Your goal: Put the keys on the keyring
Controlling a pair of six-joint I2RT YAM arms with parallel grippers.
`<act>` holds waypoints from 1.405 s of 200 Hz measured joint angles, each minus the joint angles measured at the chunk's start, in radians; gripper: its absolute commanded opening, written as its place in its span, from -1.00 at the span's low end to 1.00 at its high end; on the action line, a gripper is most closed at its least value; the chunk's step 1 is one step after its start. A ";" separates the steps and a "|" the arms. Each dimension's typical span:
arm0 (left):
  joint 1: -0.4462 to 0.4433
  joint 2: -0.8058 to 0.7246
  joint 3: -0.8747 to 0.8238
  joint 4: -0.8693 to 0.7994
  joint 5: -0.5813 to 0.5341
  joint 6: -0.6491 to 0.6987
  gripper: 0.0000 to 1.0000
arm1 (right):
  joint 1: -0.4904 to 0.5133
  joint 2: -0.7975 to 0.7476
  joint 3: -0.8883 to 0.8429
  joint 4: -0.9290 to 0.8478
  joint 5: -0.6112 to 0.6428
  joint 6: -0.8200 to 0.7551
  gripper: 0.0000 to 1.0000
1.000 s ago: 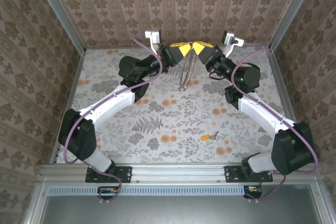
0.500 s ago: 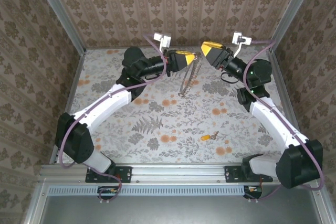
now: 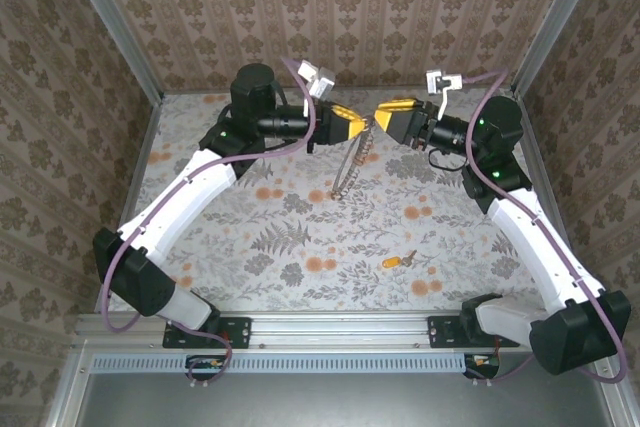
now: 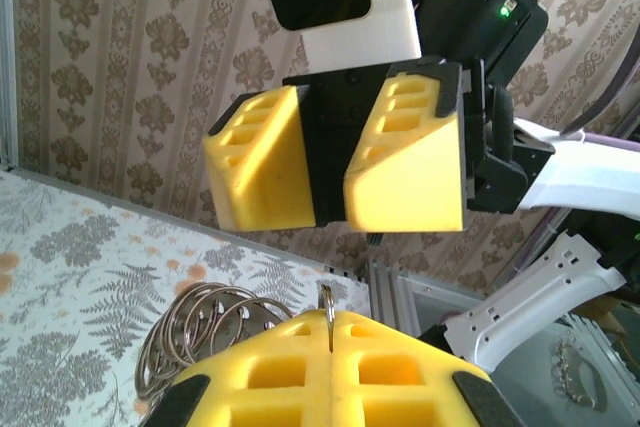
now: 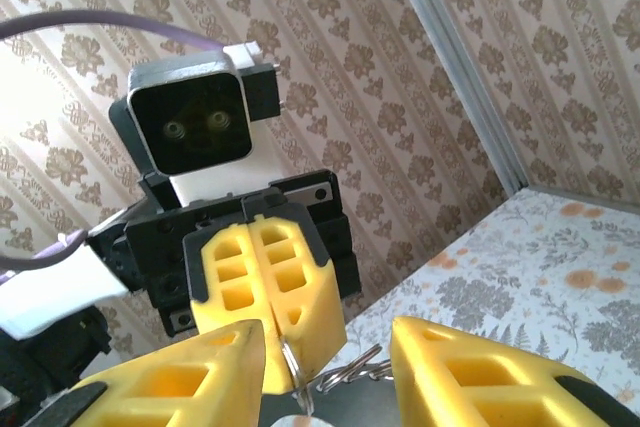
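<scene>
Plainly little is done: the left gripper is clamped shut on the keyring, holding it up over the far middle of the table, while the key lies loose near the near edge, right of middle — well apart from the ring and not threaded. The right gripper faces the left one just beside the ring's top, jaws parted and empty, so fetching the key and threading it both remain. Nothing blocks the way — though orange flower prints around the key could be mistaken for it.
</scene>
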 measured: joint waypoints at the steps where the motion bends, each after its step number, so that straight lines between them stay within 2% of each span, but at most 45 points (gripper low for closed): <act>1: 0.000 0.000 0.000 -0.003 0.001 0.002 -1.00 | 0.000 0.000 0.000 -0.002 -0.001 -0.001 -0.22; 72: 0.004 0.000 0.017 -0.072 0.028 0.042 -1.00 | 0.050 -0.009 0.000 -0.027 -0.028 -0.012 -0.25; 160: 0.003 0.000 0.024 -0.072 0.037 0.044 -1.00 | 0.071 -0.008 -0.011 -0.027 -0.030 -0.012 -0.37; 183: 0.003 0.000 0.024 -0.072 0.037 0.044 -1.00 | 0.072 -0.003 -0.017 -0.027 -0.032 -0.017 -0.65; 198: 0.003 0.000 0.024 -0.072 0.040 0.044 -1.00 | 0.072 -0.002 -0.022 -0.025 -0.033 -0.019 -1.00; 218: 0.005 0.000 0.024 -0.073 0.040 0.043 -1.00 | 0.072 -0.002 -0.025 -0.020 -0.035 -0.028 -1.00; 229: 0.005 0.000 0.024 -0.072 0.036 0.042 -0.55 | 0.072 -0.002 -0.025 -0.018 -0.034 -0.031 -1.00; 244: 0.005 0.000 0.025 -0.068 0.027 0.038 -0.20 | 0.072 -0.002 -0.029 -0.017 -0.030 -0.033 -1.00; 257: 0.008 -0.008 0.020 -0.053 0.012 0.027 -0.10 | 0.071 -0.002 -0.041 -0.013 -0.023 -0.033 -1.00; 281: 0.039 -0.052 -0.030 0.013 -0.014 -0.006 -0.11 | 0.062 -0.002 -0.063 0.021 -0.015 -0.024 -1.00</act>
